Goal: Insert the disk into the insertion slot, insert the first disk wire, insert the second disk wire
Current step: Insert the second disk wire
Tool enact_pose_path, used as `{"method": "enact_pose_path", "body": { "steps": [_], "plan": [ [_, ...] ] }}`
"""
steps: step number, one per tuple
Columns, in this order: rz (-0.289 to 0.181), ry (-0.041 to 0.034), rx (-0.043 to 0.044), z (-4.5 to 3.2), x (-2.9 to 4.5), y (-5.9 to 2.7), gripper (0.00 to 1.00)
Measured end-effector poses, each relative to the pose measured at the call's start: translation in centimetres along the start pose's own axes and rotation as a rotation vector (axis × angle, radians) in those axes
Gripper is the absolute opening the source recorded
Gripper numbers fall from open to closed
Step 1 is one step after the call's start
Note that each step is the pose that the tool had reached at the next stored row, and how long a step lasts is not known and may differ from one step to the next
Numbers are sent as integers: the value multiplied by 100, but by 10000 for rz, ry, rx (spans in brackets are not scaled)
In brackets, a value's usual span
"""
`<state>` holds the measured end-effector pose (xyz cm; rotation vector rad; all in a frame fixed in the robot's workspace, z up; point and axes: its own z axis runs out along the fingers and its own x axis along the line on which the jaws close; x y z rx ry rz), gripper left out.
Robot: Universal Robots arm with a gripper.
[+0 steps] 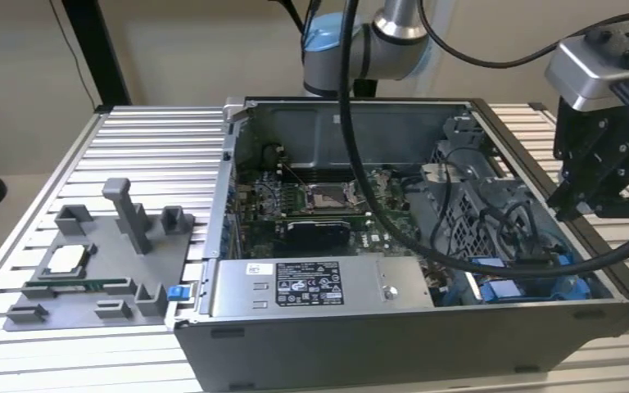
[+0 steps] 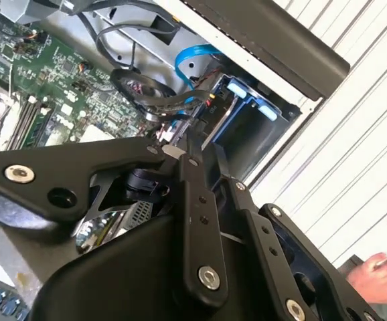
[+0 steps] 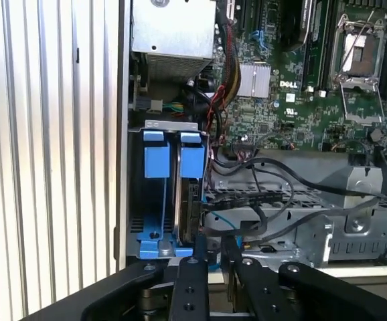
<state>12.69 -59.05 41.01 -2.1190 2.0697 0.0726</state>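
The disk stands on edge in the insertion slot, between the blue rails at the corner of the open computer case. In the exterior view the slot lies at the case's front right. My gripper hangs above the right case wall, over that corner. In both wrist views its black fingers stand apart at the tips, and I see nothing between them. Black wires and a light blue wire run to the disk end, just ahead of my gripper.
A grey labelled power-supply box sits along the case front, with the green motherboard behind it. A grey fixture plate with small parts lies on the slatted table at the exterior view's left. A person's hand rests on the table outside the case.
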Motion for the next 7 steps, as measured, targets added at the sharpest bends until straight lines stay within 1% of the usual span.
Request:
{"method": "enact_pose_path", "body": {
  "steps": [2,7],
  "plan": [
    [0,-3,0,-16,-2,-2,100],
    [0,-2,0,-20,-3,-2,100]
  ]
}}
